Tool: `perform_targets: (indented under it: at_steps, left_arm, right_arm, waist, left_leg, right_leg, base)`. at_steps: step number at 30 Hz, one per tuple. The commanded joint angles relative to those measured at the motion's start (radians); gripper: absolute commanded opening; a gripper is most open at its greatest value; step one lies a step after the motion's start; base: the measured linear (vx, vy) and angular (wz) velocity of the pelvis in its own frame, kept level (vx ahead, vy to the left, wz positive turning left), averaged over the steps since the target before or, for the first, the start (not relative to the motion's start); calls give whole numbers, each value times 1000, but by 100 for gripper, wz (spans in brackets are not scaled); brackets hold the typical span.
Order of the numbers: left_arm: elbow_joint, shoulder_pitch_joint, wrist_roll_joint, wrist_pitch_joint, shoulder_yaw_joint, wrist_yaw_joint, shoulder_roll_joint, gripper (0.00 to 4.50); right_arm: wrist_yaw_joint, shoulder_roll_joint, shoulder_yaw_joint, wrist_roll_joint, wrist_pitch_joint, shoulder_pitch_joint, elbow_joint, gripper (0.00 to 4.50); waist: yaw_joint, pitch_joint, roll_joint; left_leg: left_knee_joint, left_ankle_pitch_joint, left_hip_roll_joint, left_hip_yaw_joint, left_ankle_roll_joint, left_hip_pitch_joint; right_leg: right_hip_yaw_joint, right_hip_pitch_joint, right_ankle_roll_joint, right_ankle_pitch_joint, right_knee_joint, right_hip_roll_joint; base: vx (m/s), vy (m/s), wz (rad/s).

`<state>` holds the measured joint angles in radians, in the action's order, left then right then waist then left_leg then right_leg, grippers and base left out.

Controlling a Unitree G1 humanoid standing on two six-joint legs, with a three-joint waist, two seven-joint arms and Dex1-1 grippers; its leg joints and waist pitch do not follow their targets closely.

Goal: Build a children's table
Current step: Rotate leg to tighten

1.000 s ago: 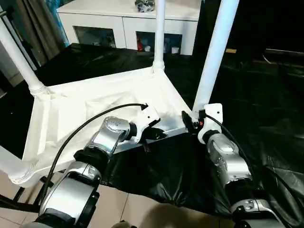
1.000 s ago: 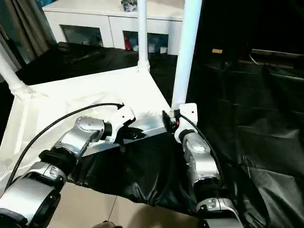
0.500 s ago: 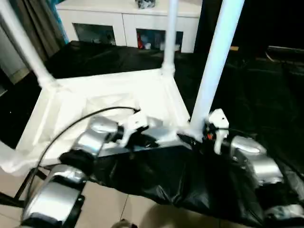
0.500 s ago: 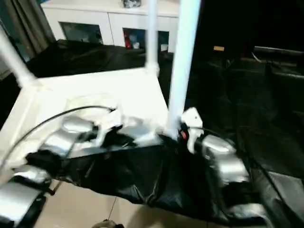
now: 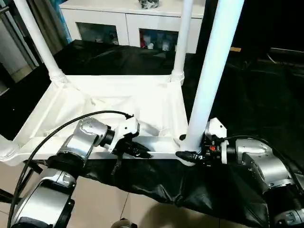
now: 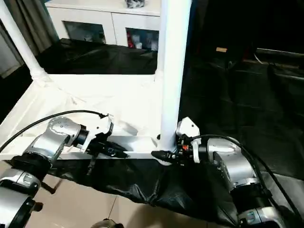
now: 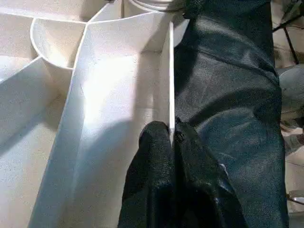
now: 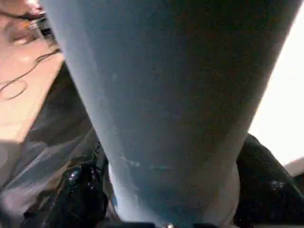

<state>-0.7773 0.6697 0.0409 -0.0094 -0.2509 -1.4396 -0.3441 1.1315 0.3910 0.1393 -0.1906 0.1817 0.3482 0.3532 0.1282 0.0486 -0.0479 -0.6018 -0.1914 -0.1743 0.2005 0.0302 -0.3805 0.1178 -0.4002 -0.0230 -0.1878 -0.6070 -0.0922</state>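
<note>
The children's table lies upside down on a black sheet, its white tabletop (image 5: 118, 95) showing the underside. Four white legs stand in its corner sockets: far left (image 5: 35, 40), far right, near right and near left. My left gripper (image 5: 142, 153) is shut on the tabletop's thin near rim (image 7: 166, 71), one black finger on each side of it. My right gripper (image 5: 185, 154) reaches in from the right at the foot of the near right leg (image 8: 166, 95). Its fingers (image 8: 80, 190) press against both sides of that leg, just above the socket.
A white cabinet with glass doors (image 5: 133, 19) stands behind the table. The black sheet (image 5: 247, 95) stretches right and hangs over the near edge above a tiled floor (image 5: 104, 204). Curtains (image 5: 47, 19) hang at the back left.
The tabletop has swung round, so its near rim now runs straight across. Both grippers kept their holds and moved with it, and my right forearm has swung out to the right.
</note>
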Motion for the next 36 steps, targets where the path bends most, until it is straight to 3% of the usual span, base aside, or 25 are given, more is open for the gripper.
perform_targets:
  at_steps: [1, 3, 6, 7, 8, 10, 12, 13, 15, 16, 22, 28, 32, 36]
  left_arm:
    - [16, 35, -28, 12, 4, 54, 66, 0]
    - [-4, 46, -15, 18, 10, 105, 81, 0]
    - [-54, 79, 7, 39, 30, 245, 127, 0]
    - [-62, 85, 9, 44, 35, 271, 138, 0]
    - [-78, 102, 16, 58, 44, 360, 181, 0]
    - [-82, 107, 23, 63, 40, 407, 205, 0]
    - [-86, 108, 35, 65, 34, 458, 232, 0]
    - [-88, 107, 39, 63, 32, 470, 241, 0]
    - [-98, 102, 46, 57, 30, 513, 276, 0]
    - [-96, 99, 44, 58, 32, 514, 280, 0]
    - [-66, 79, 27, 33, 28, 449, 260, 0]
    - [-35, 54, 7, 6, 15, 319, 203, 0]
    - [-5, 36, -20, -7, 5, 168, 137, 0]
    - [7, 31, -30, -10, 0, 88, 99, 0]
  right_arm:
    - [-78, -68, 23, -8, 18, -1, -3, 280]
    - [-157, -97, 4, 8, 9, 4, 19, 279]
    - [-388, -179, -54, 47, -10, 20, 85, 279]
    - [-433, -196, -67, 53, -11, 23, 97, 279]
    - [-598, -256, -103, 77, -17, 38, 149, 279]
    - [-686, -291, -119, 91, -20, 47, 175, 278]
    - [-765, -329, -128, 104, -26, 57, 199, 278]
    - [-783, -339, -127, 111, -31, 60, 206, 278]
    - [-832, -386, -116, 139, -79, 67, 218, 278]
    - [-833, -390, -114, 142, -90, 68, 217, 333]
    - [-771, -361, -118, 128, -122, 74, 212, 382]
    - [-565, -270, -100, 89, -128, 66, 175, 393]
    - [-319, -153, -58, 60, -125, 51, 132, 393]
    - [-175, -89, -29, 46, -111, 40, 99, 393]
  waist:
    - [-1, -65, 16]
    - [-2, -64, 14]
    - [-17, -60, 17]
    - [-21, -60, 19]
    - [-23, -59, 15]
    - [-28, -59, 17]
    - [-26, -61, 14]
    - [-27, -61, 11]
    - [-26, -62, 12]
    - [-26, -60, 11]
    - [-28, -59, 5]
    - [-28, -64, 8]
    - [-22, -69, 9]
    - [-17, -68, 11]
  left_leg:
    - [71, -168, -74, -35, -62, 18]
    - [73, -182, -74, -37, -51, 18]
    - [77, -222, -69, -40, -13, 23]
    - [78, -214, -68, -40, -11, 22]
    - [79, -220, -67, -40, -11, 23]
    - [81, -231, -65, -41, 3, 27]
    - [80, -216, -67, -38, -4, 31]
    - [80, -211, -65, -38, -11, 26]
    - [80, -209, -64, -37, -18, 27]
    - [80, -219, -64, -37, -22, 28]
    - [85, -252, -66, -41, -22, 27]
    - [78, -198, -65, -37, -62, 18]
    - [68, -130, -67, -33, -114, 11]
    - [66, -144, -67, -32, -119, 11]
  right_leg:
    - [-68, 49, -200, -236, 78, -92]
    - [-68, 50, -194, -259, 80, -92]
    - [-69, 47, -177, -327, 91, -96]
    - [-70, 49, -168, -333, 92, -94]
    - [-71, 48, -167, -337, 94, -94]
    - [-71, 46, -164, -353, 96, -94]
    - [-74, 42, -167, -318, 95, -92]
    - [-74, 47, -171, -293, 92, -91]
    - [-73, 49, -170, -274, 90, -90]
    - [-75, 47, -168, -283, 93, -90]
    - [-75, 50, -159, -312, 95, -89]
    - [-75, 60, -189, -213, 83, -90]
    - [-72, 60, -212, -125, 70, -87]
    - [-69, 59, -214, -163, 71, -85]
  base:
    - [0, 0, 0]
    - [0, 0, 0]
    - [0, 0, 0]
    - [0, 0, 0]
    - [0, 0, 0]
    - [0, 0, 0]
    - [0, 0, 0]
    - [0, 0, 0]
    - [0, 0, 0]
    - [0, 0, 0]
    - [0, 0, 0]
    - [0, 0, 0]
    - [0, 0, 0]
    - [0, 0, 0]
